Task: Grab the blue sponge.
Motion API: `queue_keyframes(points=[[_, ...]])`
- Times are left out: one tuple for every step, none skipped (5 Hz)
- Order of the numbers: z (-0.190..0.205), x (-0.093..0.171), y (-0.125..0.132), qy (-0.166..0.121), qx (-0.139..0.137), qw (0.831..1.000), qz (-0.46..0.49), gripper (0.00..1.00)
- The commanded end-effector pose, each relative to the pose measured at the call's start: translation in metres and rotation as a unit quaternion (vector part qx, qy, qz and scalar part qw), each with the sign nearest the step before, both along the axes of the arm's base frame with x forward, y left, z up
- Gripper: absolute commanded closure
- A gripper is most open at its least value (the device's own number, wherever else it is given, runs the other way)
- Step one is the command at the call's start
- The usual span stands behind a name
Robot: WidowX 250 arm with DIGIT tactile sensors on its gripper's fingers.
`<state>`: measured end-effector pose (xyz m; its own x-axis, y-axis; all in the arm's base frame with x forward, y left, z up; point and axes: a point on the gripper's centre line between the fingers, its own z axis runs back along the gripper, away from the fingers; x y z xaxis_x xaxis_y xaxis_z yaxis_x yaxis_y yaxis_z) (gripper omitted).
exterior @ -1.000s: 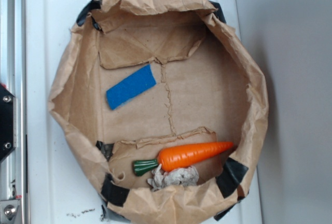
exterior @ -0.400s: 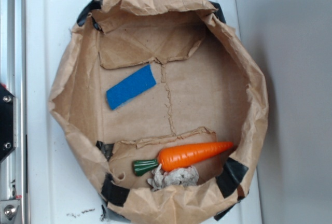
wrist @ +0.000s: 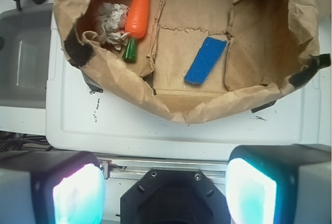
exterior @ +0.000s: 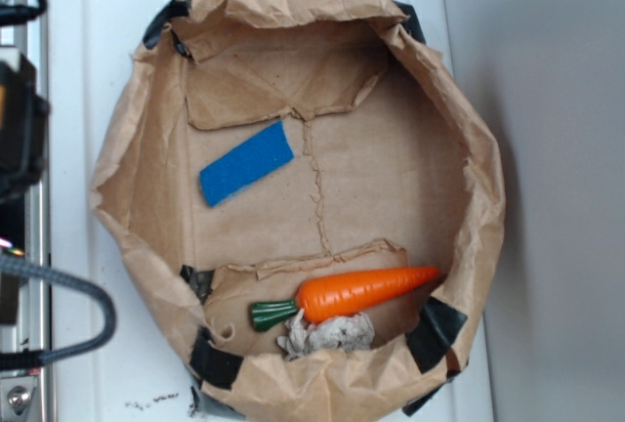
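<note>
The blue sponge (exterior: 246,163) is a flat bright-blue strip lying on the floor of a brown paper bag (exterior: 469,148), upper left of its middle. In the wrist view the blue sponge (wrist: 206,60) lies far ahead, beyond the bag's near wall. My gripper (wrist: 166,185) is open, its two pale fingers wide apart at the bottom corners, with nothing between them. It hovers outside the bag over the robot's base. In the exterior view only a dark part of the arm (exterior: 20,114) shows at the left edge.
An orange toy carrot (exterior: 356,292) with a green stem lies in the bag beside a crumpled grey wad (exterior: 327,332). The bag rests on a white plastic surface (exterior: 88,41). A black cable (exterior: 73,315) loops at the lower left.
The arm and its cable have come into the exterior view at the left edge. The sponge, carrot and bag have not moved.
</note>
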<state>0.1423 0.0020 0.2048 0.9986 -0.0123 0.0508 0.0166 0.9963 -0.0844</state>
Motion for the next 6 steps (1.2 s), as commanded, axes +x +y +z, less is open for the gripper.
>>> queue_keyframes(points=[[0.01, 0.005, 0.002, -0.02, 0.003, 1.0, 0.006, 0.0], [-0.015, 0.055, -0.002, -0.014, 0.006, 0.999, 0.033, 0.0], [-0.028, 0.105, -0.001, -0.022, 0.005, 0.998, 0.061, 0.0], [-0.049, 0.155, 0.012, -0.037, 0.023, 0.995, 0.087, 0.0], [-0.069, 0.172, 0.024, -0.042, 0.037, 0.994, 0.099, 0.0], [-0.069, 0.172, 0.024, -0.042, 0.037, 0.994, 0.099, 0.0]])
